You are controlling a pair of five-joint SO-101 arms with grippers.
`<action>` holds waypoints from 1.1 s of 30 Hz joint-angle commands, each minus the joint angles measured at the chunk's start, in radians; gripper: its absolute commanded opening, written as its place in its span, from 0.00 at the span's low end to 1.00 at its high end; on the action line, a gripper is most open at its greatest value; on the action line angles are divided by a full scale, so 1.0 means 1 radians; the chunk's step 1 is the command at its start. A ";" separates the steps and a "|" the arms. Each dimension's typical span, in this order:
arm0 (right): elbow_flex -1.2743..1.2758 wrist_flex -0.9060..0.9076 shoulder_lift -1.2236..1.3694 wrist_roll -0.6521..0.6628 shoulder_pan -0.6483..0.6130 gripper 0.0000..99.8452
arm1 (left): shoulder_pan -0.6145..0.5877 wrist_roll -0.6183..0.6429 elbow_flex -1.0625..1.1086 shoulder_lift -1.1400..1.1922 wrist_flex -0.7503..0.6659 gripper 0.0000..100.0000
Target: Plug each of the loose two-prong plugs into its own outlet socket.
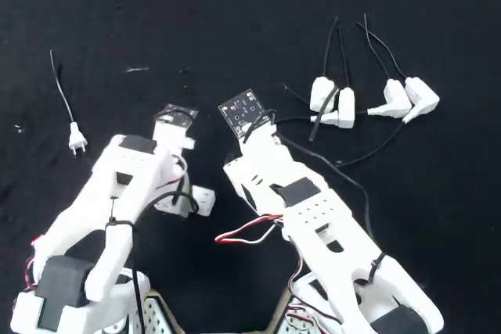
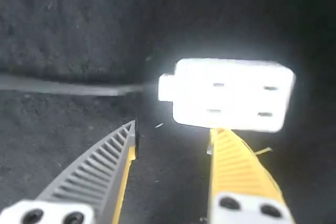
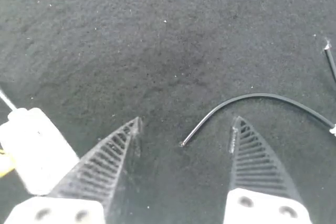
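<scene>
White socket block (image 2: pixel 228 95) sat right ahead of the left claw (image 2: pixel 172 137), seemingly resting against its yellow finger (image 2: pixel 231 161). Found that claw spread wide and holding nothing. Same story for the right claw (image 3: pixel 188 121): gaping, empty, with a black wire end (image 3: pixel 182 143) between its tips. Probably needed to centre on the block before squeezing, without covering the slots. Spotted a loose plug (image 1: pixel 76 139) well apart from either claw.

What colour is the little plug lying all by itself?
The lone plug is white, with a thin black cord. The high view shows it best.
</scene>
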 commanded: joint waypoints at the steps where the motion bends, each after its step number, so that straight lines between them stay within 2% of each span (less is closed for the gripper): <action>1: -0.004 0.006 -0.039 -0.009 0.020 0.24 | -0.005 0.032 -0.128 -0.034 0.064 0.22; 4: -0.004 0.006 -0.039 -0.009 0.020 0.24 | -0.091 0.032 -0.255 -0.034 0.167 0.22; 7: -0.004 0.006 -0.038 -0.009 0.020 0.24 | -0.202 0.032 -0.328 -0.020 0.157 0.22; 11: -0.004 0.006 -0.038 -0.009 0.020 0.24 | -0.298 0.032 -0.216 -0.020 -0.037 0.22; 16: -0.004 0.005 -0.035 -0.009 0.020 0.24 | -0.308 -0.020 0.038 -0.028 -0.293 0.22; 19: -0.004 0.005 -0.035 -0.009 0.020 0.24 | -0.317 -0.038 0.142 -0.034 -0.373 0.22; 23: -0.004 0.005 -0.035 -0.009 0.020 0.24 | -0.367 -0.054 0.165 -0.034 -0.281 0.22; 26: -0.004 0.005 -0.035 -0.009 0.020 0.24 | -0.441 -0.137 0.142 -0.046 -0.190 0.22; 30: -0.004 0.005 -0.035 -0.008 0.020 0.24 | -0.565 -0.187 0.073 -0.129 -0.075 0.22; 33: -0.005 0.005 -0.035 -0.008 0.018 0.24 | -0.610 -0.192 0.024 -0.219 -0.037 0.22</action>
